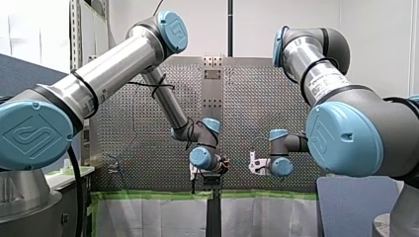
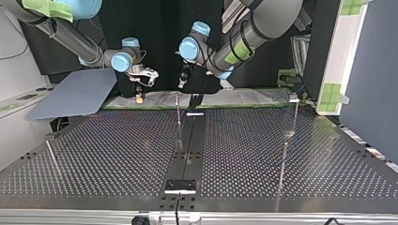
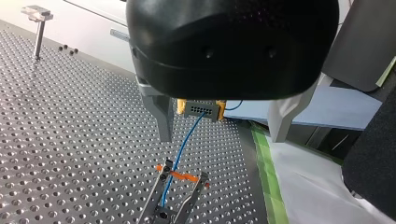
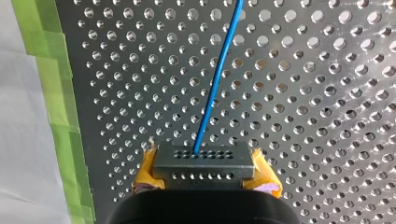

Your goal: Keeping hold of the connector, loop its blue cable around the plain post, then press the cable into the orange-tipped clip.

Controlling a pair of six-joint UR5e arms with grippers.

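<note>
My right gripper (image 4: 205, 173) is shut on a grey connector (image 4: 203, 164), clamped between its yellow pads (image 4: 145, 170). A blue cable (image 4: 215, 86) leaves the connector and runs ahead over the perforated table. In the left wrist view the same connector (image 3: 201, 108) hangs ahead of my left gripper (image 3: 220, 138), whose metal fingers (image 3: 164, 120) stand open and hold nothing. The cable (image 3: 184, 140) drops from the connector and passes between the two prongs of the orange-tipped clip (image 3: 180, 176). In the top view my right gripper (image 2: 139, 95) and my left gripper (image 2: 182, 83) hover side by side at the table's far edge.
A capped metal post (image 3: 38, 29) stands far off beside my left gripper. Thin posts (image 2: 284, 159) rise from the perforated table (image 2: 117, 154). Green tape (image 4: 60, 107) and white sheeting line the table's edge. A grey-blue panel (image 2: 75, 96) lies by my right arm.
</note>
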